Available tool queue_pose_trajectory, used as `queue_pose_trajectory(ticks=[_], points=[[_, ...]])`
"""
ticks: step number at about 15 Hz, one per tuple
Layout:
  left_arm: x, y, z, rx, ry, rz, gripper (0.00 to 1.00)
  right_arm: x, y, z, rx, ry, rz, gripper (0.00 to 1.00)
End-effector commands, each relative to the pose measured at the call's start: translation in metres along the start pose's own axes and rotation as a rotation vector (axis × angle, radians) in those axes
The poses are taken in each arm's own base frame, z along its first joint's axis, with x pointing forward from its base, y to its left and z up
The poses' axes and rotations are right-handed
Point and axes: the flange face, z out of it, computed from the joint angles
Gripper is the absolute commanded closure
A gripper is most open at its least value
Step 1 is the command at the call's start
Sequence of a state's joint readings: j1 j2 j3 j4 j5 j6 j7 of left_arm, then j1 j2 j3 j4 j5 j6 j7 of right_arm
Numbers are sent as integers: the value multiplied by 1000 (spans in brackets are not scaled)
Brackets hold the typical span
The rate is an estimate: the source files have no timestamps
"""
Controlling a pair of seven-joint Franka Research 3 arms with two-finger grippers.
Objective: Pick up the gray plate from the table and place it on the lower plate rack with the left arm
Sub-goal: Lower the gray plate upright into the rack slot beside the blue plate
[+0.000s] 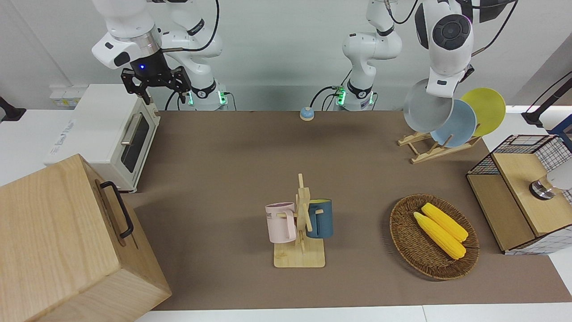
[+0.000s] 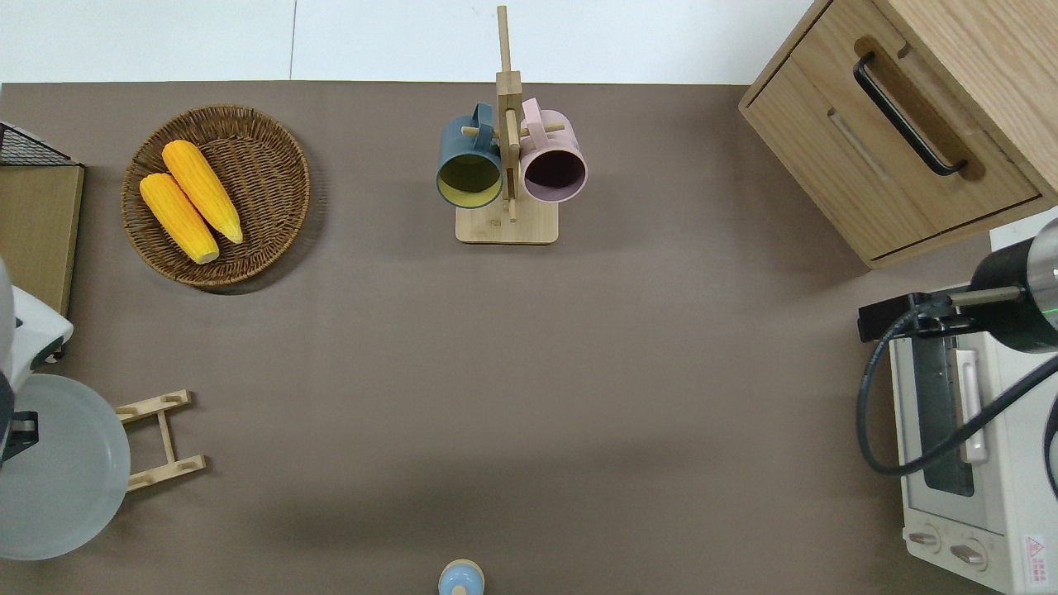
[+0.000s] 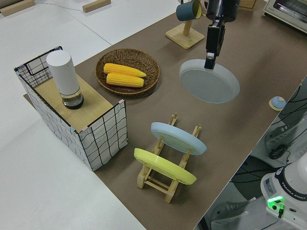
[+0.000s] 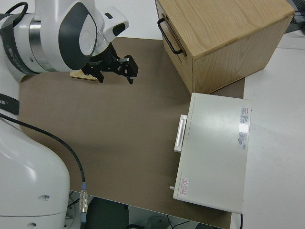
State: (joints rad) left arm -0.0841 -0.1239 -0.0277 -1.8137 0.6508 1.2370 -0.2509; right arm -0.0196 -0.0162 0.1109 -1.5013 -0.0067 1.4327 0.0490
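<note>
My left gripper (image 3: 209, 62) is shut on the rim of the gray plate (image 3: 209, 81) and holds it in the air, tilted. In the overhead view the gray plate (image 2: 62, 467) hangs over the lower plate rack (image 2: 161, 436) at the left arm's end of the table (image 1: 232, 170) and hides most of it. The rack (image 3: 169, 178) carries a blue plate (image 3: 177, 138) and a yellow plate (image 3: 163, 167), both leaning in its slots. In the front view the gray plate (image 1: 424, 109) partly covers the blue plate (image 1: 462, 125). The right gripper (image 1: 156, 85) is parked and open.
A mug tree (image 1: 301, 223) with a pink and a blue mug stands mid-table. A wicker basket (image 1: 404, 241) holds two corn cobs. A wire crate (image 3: 103, 139) carries a white cylinder. A toaster oven (image 1: 111, 134), wooden cabinet (image 1: 67, 241) and small bell (image 1: 306, 113) are also here.
</note>
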Motion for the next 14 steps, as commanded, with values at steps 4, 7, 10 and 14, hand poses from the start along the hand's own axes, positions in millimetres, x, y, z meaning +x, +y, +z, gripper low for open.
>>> queue_pose_trajectory(ticks=[4,7,10,14], points=[[5,18,22,87,-33,-84,1000,-3,1,-3,18,-7,13,11],[10,39,43,100,-21,-114,1000,-3,1,-3,18,-7,13,11],[15,57,58,102,-5,-140,1000,-3,1,-3,18,-7,13,13],[23,81,78,107,7,-195,1000,-3,1,-3,18,-7,13,13]])
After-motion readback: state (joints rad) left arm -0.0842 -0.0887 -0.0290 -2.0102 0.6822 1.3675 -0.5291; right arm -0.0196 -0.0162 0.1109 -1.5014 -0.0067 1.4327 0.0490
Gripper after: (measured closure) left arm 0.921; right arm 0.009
